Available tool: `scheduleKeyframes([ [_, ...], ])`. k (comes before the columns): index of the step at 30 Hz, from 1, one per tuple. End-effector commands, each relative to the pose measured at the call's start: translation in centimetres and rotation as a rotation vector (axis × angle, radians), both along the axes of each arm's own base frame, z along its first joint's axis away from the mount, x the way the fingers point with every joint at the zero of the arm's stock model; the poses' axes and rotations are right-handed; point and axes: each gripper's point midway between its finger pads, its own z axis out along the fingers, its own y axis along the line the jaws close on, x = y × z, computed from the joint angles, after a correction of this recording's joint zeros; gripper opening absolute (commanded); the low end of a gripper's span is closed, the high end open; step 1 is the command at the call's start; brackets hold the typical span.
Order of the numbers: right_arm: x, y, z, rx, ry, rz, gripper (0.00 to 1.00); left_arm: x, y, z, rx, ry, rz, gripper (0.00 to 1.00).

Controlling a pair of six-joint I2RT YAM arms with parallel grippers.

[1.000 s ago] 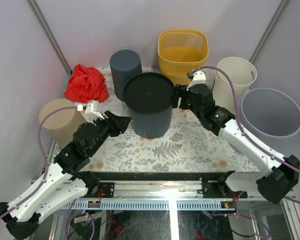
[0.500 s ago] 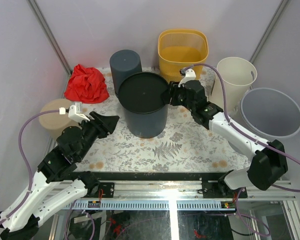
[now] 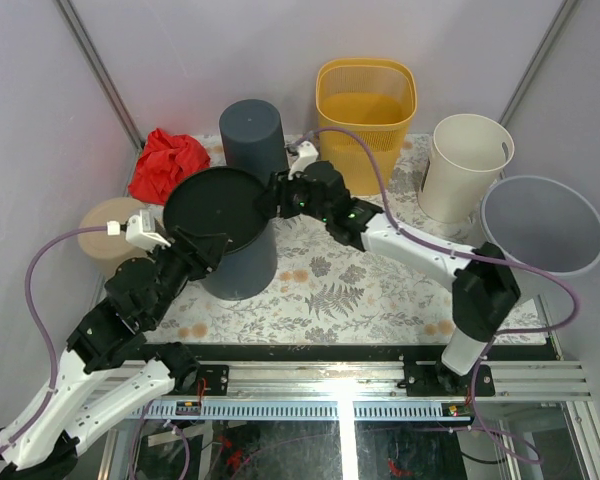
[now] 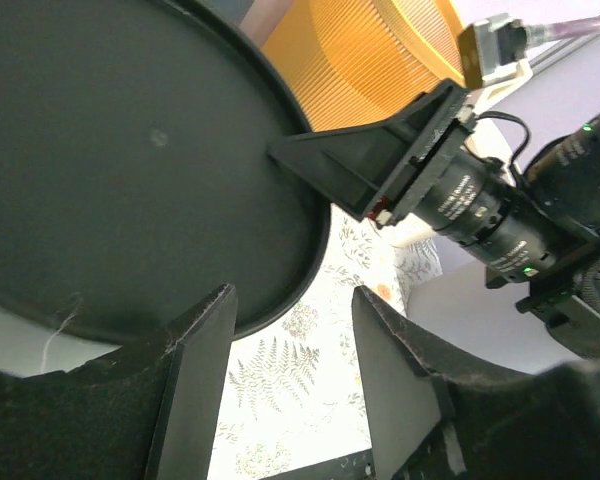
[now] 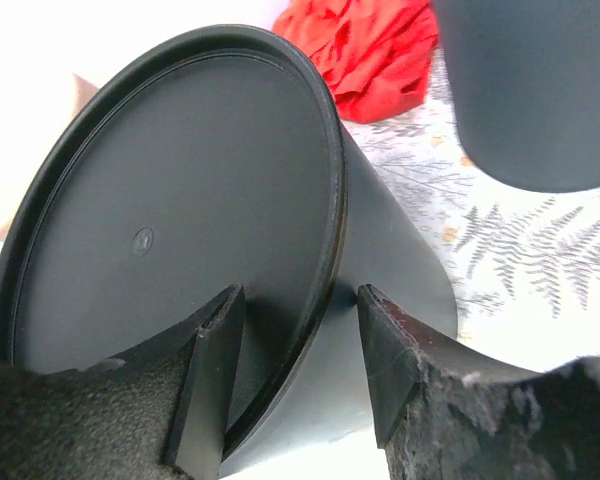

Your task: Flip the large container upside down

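Shifted left since a second ago, right claw [image 5: 300,300] open around the rim of the large container [image 3: 215,205]: one finger on the flat end, the other down the wall, plain only from the right wrist. Upright on the table [image 3: 380,290], near the red cloth [image 3: 168,165]. Left claw [image 4: 295,300] released, jaws apart above the near rim; from its wrist, yellow basket [image 4: 380,70] beyond.

Pale lilac-grey walls [image 3: 180,50] on 3 sides, w/ grey metal struts [image 3: 100,72] in the corners. Worktop [image 3: 310,351] is covered w/ a fern-print cloth [image 3: 380,290]. Aluminium rail [image 3: 280,386] at near edge reflects bright light.
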Motion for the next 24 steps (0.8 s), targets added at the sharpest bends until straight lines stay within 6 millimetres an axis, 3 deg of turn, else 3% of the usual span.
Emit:
scheduleKeyframes([
  [1,-1.8,3.1,-2.2,-0.033,0.07,0.095,0.57,-0.5,1.4,2.0,-0.004,-0.049,0.033,0.5],
  [5,-1.3,1.9,-1.3,-0.061,0.035,0.047,0.65,-0.7,1.6,2.0,0.008,-0.05,0.034,0.5],
  [10,-1.1,-1.6,2.5,-0.08,-0.065,-0.05,0.7,-0.4,1.1,1.5,0.017,-0.049,0.02,0.51],
  [15,-0.2,-7.7,7.4,-0.101,-0.182,-0.241,0.7,-0.1,0.1,0.9,0.026,-0.036,-0.01,0.51],
  [19,2.3,-13.8,10.9,-0.122,-0.209,-0.426,0.7,-0.1,-0.7,0.6,0.013,-0.039,-0.043,0.51],
  [24,6.1,-20.4,13.5,-0.189,-0.231,-0.64,0.7,0.0,-1.8,-0.4,0.005,-0.023,-0.083,0.51],
])
